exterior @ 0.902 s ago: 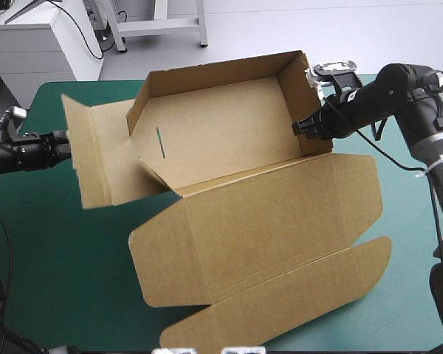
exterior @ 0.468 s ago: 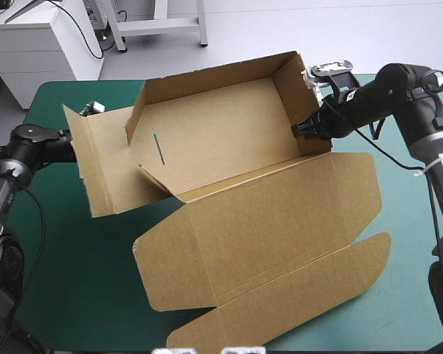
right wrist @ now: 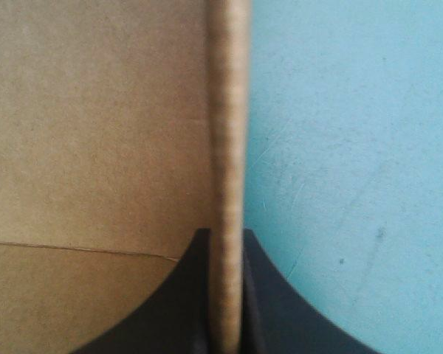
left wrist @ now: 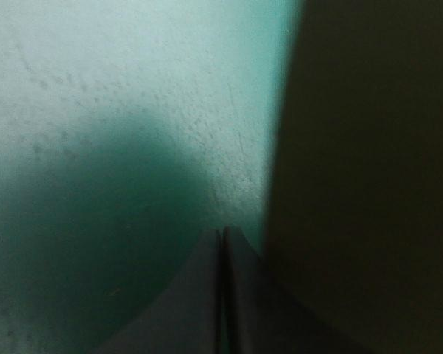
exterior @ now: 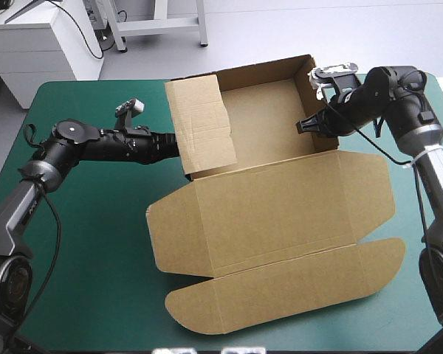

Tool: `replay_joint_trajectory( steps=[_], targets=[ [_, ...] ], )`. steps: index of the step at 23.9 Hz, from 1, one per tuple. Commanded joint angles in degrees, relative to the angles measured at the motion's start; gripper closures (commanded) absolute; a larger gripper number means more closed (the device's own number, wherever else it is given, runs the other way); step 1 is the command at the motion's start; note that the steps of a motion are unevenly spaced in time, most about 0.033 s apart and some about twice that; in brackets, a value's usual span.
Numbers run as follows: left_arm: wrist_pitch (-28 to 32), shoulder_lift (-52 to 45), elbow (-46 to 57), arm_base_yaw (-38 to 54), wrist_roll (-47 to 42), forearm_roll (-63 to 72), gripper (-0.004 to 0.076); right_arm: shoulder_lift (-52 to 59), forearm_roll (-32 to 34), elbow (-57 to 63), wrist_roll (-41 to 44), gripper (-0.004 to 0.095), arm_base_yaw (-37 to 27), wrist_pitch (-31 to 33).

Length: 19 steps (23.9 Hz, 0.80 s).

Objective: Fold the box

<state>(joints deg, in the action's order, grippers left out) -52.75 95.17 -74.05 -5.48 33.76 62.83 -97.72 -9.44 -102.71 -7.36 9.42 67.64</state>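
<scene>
The box point(exterior: 280, 214) sits in the middle of the table point(exterior: 81, 273), turned a little askew. Its far half is an open tray with the far and right walls up. The near half is the lid, lying flat on the teal-green cover and ending in a long rounded flap point(exterior: 280, 295) towards the near edge. The left gripper point(exterior: 177, 147) reaches in low from the left side and meets the outside of the tray's left wall point(exterior: 199, 125), which is folded inward over the tray's left part. From its own camera the black fingers point(left wrist: 207, 295) are pressed together into one point with nothing between them. Dark brown board is just beside them and bare cover lies ahead. The right gripper point(exterior: 304, 127) comes in from the right at the tray's right wall point(exterior: 308, 96). In its wrist view the wall's cut edge point(right wrist: 227, 110) runs straight between the two fingers, which are pinched almost together on it. The inside of the tray lies to one side of that edge and cover to the other.
</scene>
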Motion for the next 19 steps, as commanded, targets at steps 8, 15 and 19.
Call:
replay_joint_trajectory(
  steps=[8,15,19],
  targets=[
    [1.18,-3.69,-1.54,-2.1,-0.39,7.16,0.0732,2.06,1.33,-1.89,2.57,0.0908,-0.39,-4.42],
    [2.47,-6.04,-1.87,-1.97,-0.39,7.94,0.0732,1.21,3.23,-1.89,2.99,0.0908,-0.39,-4.42],
    [2.6,-6.04,-1.87,-1.97,-0.39,8.36,0.0732,0.5,3.69,-1.89,2.99,0.0908,-0.39,-4.06]
  ],
)
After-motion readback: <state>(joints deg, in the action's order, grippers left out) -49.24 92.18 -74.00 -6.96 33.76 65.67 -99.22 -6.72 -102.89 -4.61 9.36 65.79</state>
